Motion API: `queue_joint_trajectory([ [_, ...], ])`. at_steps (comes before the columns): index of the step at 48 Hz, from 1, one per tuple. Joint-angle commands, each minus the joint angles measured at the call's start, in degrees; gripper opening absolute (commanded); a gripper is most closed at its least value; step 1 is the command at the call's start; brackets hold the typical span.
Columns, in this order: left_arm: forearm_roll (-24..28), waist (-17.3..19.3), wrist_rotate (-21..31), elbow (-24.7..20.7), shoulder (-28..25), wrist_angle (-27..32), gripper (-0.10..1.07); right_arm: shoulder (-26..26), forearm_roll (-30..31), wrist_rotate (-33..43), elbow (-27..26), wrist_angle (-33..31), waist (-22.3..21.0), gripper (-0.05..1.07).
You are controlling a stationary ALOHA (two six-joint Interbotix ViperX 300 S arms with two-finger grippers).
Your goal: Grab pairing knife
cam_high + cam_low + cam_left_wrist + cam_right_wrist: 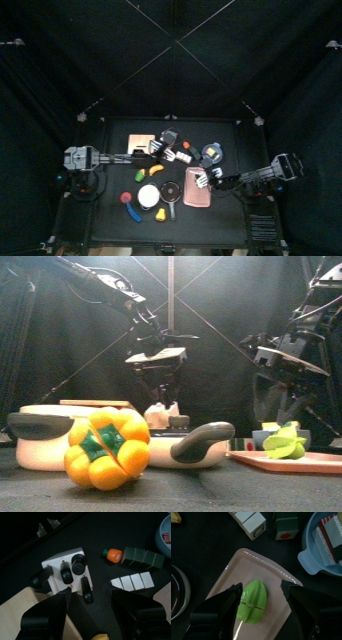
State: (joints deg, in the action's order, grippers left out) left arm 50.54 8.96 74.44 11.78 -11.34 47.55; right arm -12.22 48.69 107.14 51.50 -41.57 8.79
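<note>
Black curtains close in the small black tabletop (107,225), which is crowded with toy kitchen goods. The left arm's gripper (90,597) hangs over a white knife block with black handles (61,568), which lies beside a pale wooden cutting board (23,607); its jaws are spread wide, straddling the lowest handle. The right arm's gripper (264,587) rests apart over a pink tray (271,569), its jaws also spread, either side of a green star fruit (253,602) without pinching it.

The paring knife (86,592) is, I judge, that slim black handle jutting from the block's edge between the left jaws (the other handles look stubbier, though the blades are hidden, so I cannot be sure).

Risks from here: the handles sit close together, so jaws this wide could catch a neighbouring handle or the block itself and drag the whole block along. A slightly skewed descent could push the handle deeper rather than pinch it. A small orange-and-green carrot piece (113,554) lies near but clear.
</note>
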Motion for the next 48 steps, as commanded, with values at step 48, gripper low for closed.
queue_joint_trajectory([
  [48, 0.44, 0.18, 0.53, -1.85, 0.18, 1.23, 0.74, -0.53, 0.18, 0.18, -0.35, 0.09, -0.18, 0.94],
])
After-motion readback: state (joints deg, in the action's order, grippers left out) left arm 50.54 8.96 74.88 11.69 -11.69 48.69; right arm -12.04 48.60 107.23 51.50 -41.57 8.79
